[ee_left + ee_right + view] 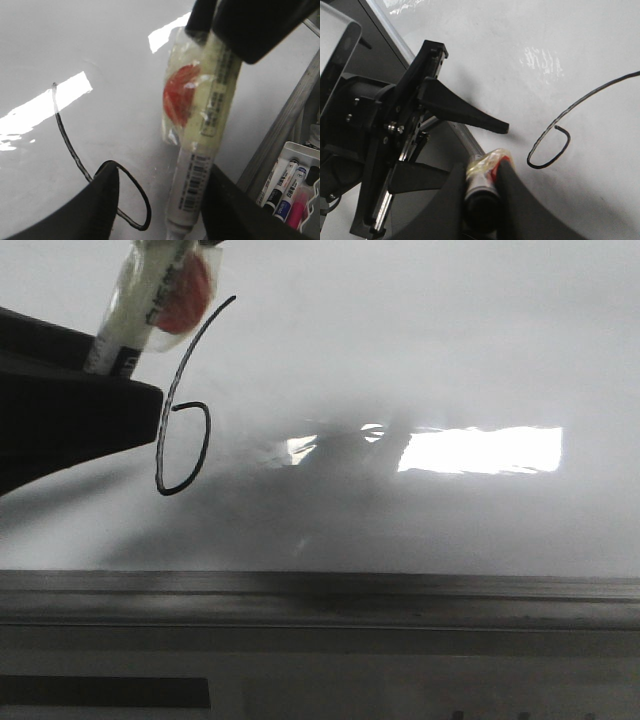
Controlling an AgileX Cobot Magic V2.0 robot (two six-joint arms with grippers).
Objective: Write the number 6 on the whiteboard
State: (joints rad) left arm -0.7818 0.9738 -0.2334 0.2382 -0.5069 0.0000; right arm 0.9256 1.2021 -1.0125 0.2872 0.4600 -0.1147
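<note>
The number 6 [208, 430] is a thin black line on the whiteboard [400, 340], with a long slanted stem and a small loop. It also shows in the left wrist view [148, 210] and the right wrist view [538, 165]. My right gripper [485, 167] is shut on the upper end of a cream marker [210, 115] wrapped in clear tape with a red patch. My left gripper [162, 172] is open, one finger on each side of the marker's lower end, beside the loop of the 6. One of its fingers [100, 410] hides the marker's tip in the front view.
A grey metal rail [320, 600] runs along the board's near edge. A white tray [306, 152] with several spare markers sits just past the rail. Bright glare [480, 450] lies on the board to the right of the 6.
</note>
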